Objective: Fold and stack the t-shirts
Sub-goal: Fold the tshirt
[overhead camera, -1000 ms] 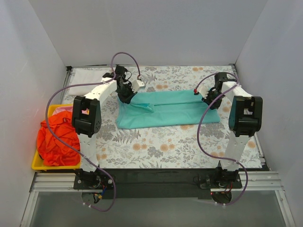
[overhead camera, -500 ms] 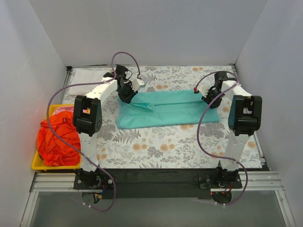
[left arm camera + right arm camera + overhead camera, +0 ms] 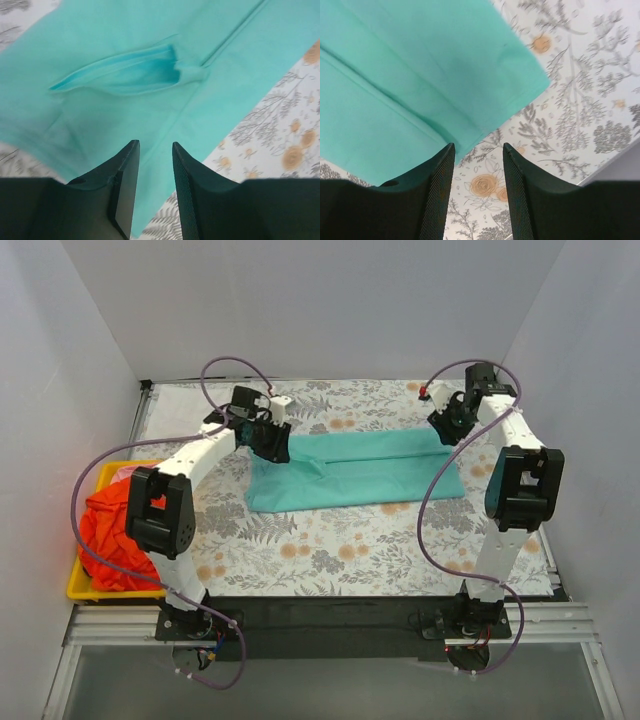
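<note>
The teal-green t-shirt (image 3: 355,470) lies folded into a long band on the floral tablecloth. My left gripper (image 3: 277,446) hovers over its left end, open and empty. In the left wrist view the gripper (image 3: 155,146) is above the shirt (image 3: 125,75), near a sleeve fold. My right gripper (image 3: 447,428) hovers over the shirt's far right corner, open and empty. In the right wrist view the gripper (image 3: 477,146) is above the shirt's edge (image 3: 420,75). The orange-red t-shirt (image 3: 115,535) is bunched in the yellow tray, with the pink t-shirt (image 3: 130,472) behind it. The white t-shirt (image 3: 178,402) lies at the back left.
The yellow tray (image 3: 85,590) sits at the table's left edge. The grey floral tablecloth (image 3: 350,550) covers the table. White walls close in the back and both sides. Purple cables loop over both arms.
Both arms have lifted and drawn back from the teal shirt's far edge. The left elbow has swung left and the right wrist has moved farther back. The shirt has not moved.
</note>
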Available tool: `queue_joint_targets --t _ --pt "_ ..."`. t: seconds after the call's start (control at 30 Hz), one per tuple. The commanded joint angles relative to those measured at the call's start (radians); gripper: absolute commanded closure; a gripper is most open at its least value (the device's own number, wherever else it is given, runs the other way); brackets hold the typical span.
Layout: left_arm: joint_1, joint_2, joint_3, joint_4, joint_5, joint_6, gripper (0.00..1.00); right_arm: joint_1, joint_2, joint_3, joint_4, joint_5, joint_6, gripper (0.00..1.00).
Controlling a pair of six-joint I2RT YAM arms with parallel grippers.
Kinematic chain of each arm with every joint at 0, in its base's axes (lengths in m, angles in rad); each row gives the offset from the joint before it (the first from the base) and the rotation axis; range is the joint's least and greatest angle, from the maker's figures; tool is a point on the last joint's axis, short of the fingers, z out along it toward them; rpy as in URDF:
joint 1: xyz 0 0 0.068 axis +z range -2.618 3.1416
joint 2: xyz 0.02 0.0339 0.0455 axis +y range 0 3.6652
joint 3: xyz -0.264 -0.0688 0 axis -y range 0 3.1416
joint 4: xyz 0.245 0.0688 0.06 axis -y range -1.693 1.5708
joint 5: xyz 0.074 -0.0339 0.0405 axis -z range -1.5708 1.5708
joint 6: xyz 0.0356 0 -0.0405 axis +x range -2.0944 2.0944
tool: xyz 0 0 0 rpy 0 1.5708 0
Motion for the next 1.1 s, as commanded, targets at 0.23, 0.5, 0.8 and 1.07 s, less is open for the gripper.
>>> queue_joint_targets --t 0.23,0.5,0.8,1.07 --pt "-0.122 0.217 0.137 0.084 -0.106 -0.245 0.71 0.015 0.214 0.266 -0.003 -0.076 0.139 0.51" --pt "-0.133 0.293 0.214 0.102 -0.111 -0.261 0.73 0.023 0.317 0.322 0.009 -0.048 0.143 0.52" --pt "-0.15 0.305 0.222 0.119 -0.152 -0.254 0.75 0.023 0.304 0.303 0.016 -0.039 0.112 0.53" --pt "-0.168 0.349 0.217 0.073 -0.244 -0.248 0.74 0.058 0.326 0.317 0.026 -0.028 0.098 0.55"
